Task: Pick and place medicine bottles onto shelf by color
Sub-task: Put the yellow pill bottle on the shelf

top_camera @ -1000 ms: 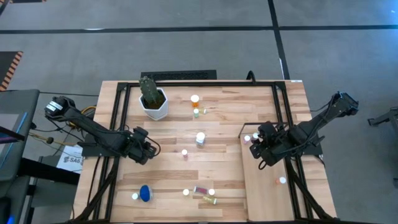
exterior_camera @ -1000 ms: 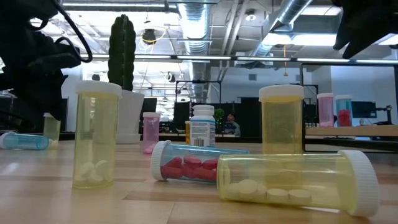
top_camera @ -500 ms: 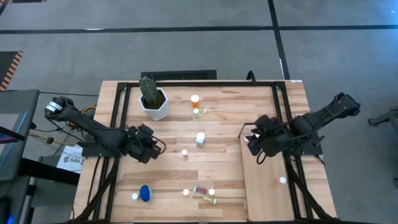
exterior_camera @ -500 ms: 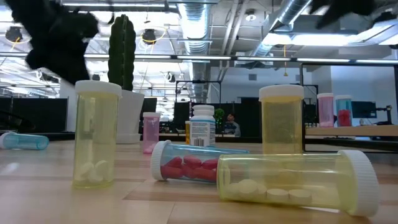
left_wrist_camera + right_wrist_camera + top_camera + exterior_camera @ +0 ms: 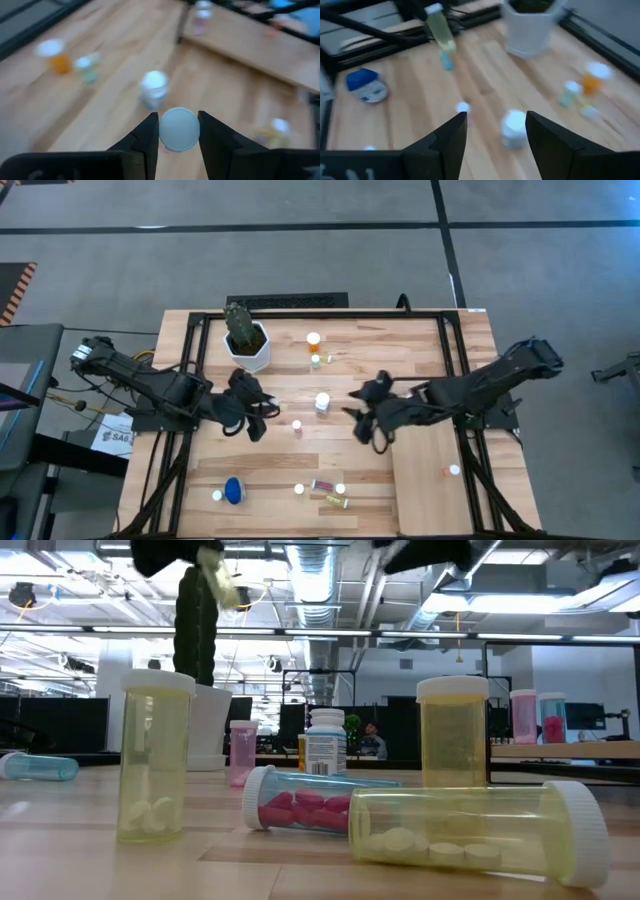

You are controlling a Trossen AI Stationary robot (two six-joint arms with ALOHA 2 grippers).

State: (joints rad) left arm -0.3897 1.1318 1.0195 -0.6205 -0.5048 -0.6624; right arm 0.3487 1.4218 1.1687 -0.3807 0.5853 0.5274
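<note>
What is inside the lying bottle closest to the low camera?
The lying yellow bottle holds flat white tablets in a row along its lower side; its white cap hides the far right end.

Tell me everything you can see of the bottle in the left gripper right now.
The bottle is a small vial with a round white cap and a pale yellow-green translucent body, best seen from the right wrist view. The left gripper is shut on it, one finger on each side of the cap. It hangs clear above the table, slightly tilted; its contents cannot be made out.
</note>
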